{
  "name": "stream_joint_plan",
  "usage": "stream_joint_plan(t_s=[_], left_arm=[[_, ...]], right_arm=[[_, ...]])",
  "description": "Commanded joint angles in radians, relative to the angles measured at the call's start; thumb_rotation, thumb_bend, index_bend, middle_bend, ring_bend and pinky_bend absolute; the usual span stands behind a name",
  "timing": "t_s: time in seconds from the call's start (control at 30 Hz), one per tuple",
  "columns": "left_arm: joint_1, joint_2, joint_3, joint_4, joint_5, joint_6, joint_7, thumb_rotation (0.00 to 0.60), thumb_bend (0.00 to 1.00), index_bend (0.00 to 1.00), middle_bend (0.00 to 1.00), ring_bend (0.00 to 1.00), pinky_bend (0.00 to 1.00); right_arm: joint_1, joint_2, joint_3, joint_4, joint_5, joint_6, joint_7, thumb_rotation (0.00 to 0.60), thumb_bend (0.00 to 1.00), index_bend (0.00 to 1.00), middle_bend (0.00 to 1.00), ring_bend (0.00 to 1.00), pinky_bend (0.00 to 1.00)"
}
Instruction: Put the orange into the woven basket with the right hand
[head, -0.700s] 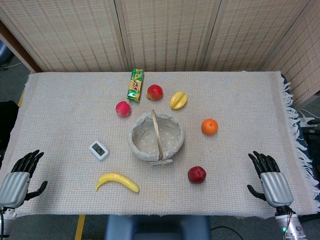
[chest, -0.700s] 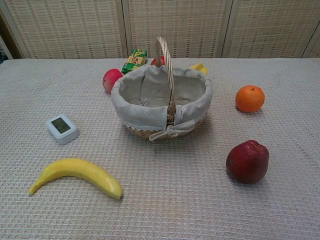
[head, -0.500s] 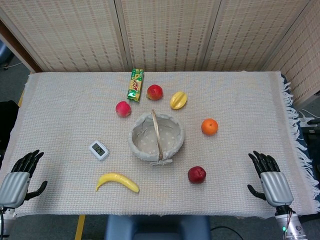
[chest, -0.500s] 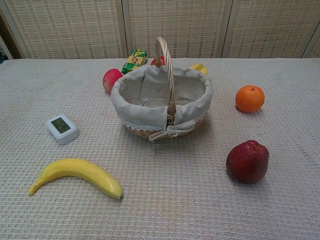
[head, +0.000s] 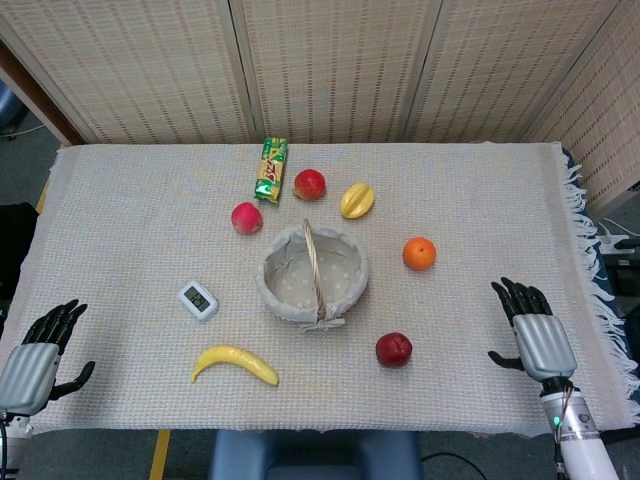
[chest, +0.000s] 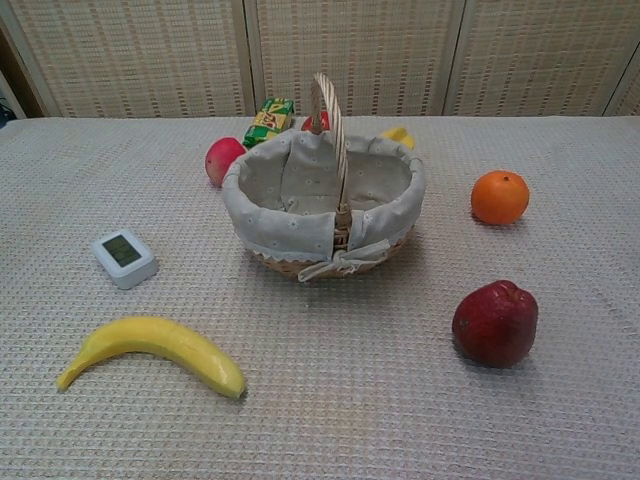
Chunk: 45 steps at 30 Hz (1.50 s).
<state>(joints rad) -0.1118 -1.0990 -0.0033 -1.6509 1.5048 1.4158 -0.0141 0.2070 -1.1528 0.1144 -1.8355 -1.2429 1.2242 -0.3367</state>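
The orange (head: 419, 253) (chest: 499, 197) lies on the cloth to the right of the woven basket (head: 275, 287) (chest: 258, 213), which has a grey lining and an upright handle and holds nothing. My right hand (head: 532, 331) hovers near the table's front right edge, fingers spread and empty, well below and right of the orange. At the front left corner my left hand (head: 38, 357) is open too, holding nothing. Neither hand shows in the chest view.
A dark red apple (head: 394, 349) (chest: 494, 323) sits between my right hand and the basket. A banana (head: 235, 363), a small white timer (head: 198, 300), a pink-red fruit (head: 246, 218), a red apple (head: 309, 184), a yellow fruit (head: 356, 200) and a green snack pack (head: 270, 169) surround the basket.
My right hand has shifted slightly up and to the left, toward the table. The left hand and all objects are unmoved.
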Motion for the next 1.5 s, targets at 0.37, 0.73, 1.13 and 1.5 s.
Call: stream_joint_plan(t_s=[0.37,0.73,1.13,1.5], left_arm=[[-0.003,0.011,-0.002,-0.012,-0.029,-0.025,-0.018,0.600,0.33,0.00,0.00,0.00,0.10],[-0.009,0.022,-0.004,-0.019,-0.046,-0.047,-0.033,0.600,0.33,0.00,0.00,0.00,0.10],[-0.014,0.030,-0.001,-0.024,-0.049,-0.063,-0.049,0.600,0.33,0.00,0.00,0.00,0.10],[-0.018,0.032,0.004,-0.037,-0.047,-0.073,-0.041,0.600,0.33,0.00,0.00,0.00,0.10]], right_arm=[[0.413,-0.214,0.218,0.252,0.684,-0.260,-0.248,0.600,0.03,0.00,0.00,0.00,0.05],[0.586,-0.362,0.214,0.447,0.851,-0.291,-0.334,0.600,0.03,0.00,0.00,0.00,0.05],[0.644,-0.468,0.194,0.598,0.905,-0.313,-0.325,0.600,0.03,0.00,0.00,0.00,0.10],[0.660,-0.582,0.199,0.783,0.805,-0.344,-0.224,0.600,0.24,0.14,0.10,0.07,0.32]])
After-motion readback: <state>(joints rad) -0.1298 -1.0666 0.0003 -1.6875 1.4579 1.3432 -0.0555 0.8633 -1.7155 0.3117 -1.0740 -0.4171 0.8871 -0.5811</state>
